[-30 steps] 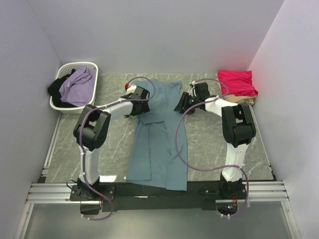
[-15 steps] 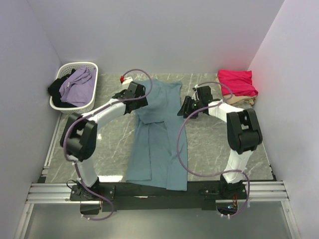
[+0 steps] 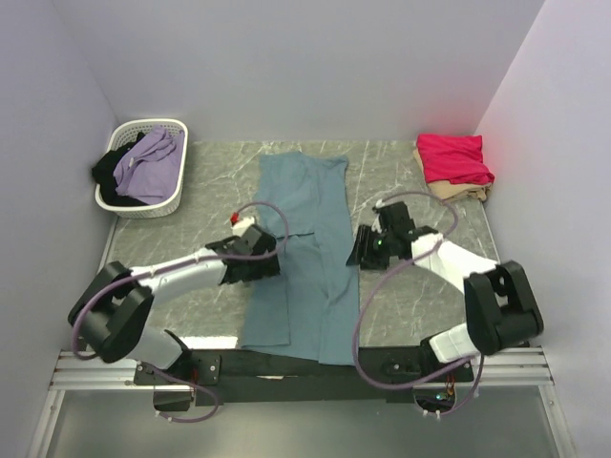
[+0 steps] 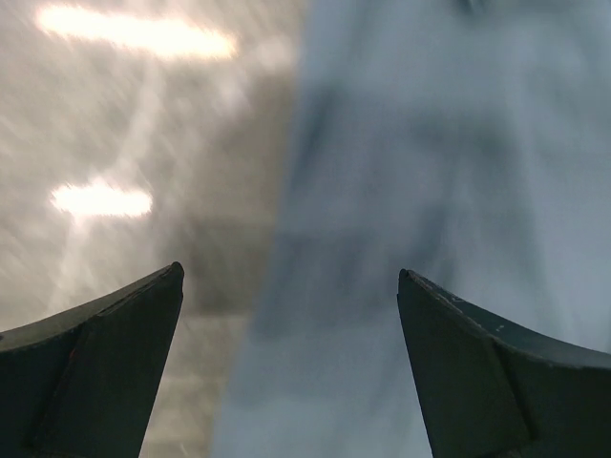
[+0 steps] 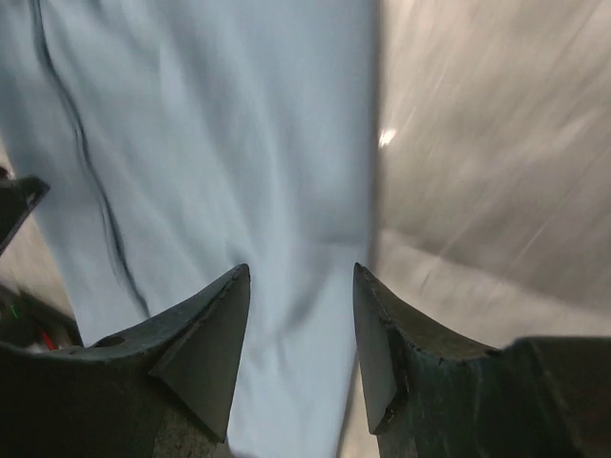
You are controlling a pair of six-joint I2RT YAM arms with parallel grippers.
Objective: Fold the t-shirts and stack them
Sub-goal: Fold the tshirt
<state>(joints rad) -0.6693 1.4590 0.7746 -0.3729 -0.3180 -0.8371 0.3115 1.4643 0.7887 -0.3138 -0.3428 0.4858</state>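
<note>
The teal-blue t-shirt (image 3: 304, 250) lies on the table as a long narrow strip, sides folded in, running from the back to the near edge. My left gripper (image 3: 264, 260) is open and empty at its left edge, midway along; the cloth (image 4: 420, 191) shows between its fingers. My right gripper (image 3: 360, 248) is open and empty at the shirt's right edge; the wrist view shows that edge (image 5: 286, 172) between the jaws. The crimson-pink t-shirt (image 3: 454, 157) lies folded on the beige one (image 3: 460, 192) at the back right.
A white slatted basket (image 3: 143, 164) with purple and black clothes stands at the back left. Grey walls close in the table on the left, back and right. The marble tabletop (image 3: 430, 296) shows on both sides of the shirt.
Both grippers have moved from the shirt's upper part toward the near side, now at its middle. The shirt's upper part now lies flat and narrow.
</note>
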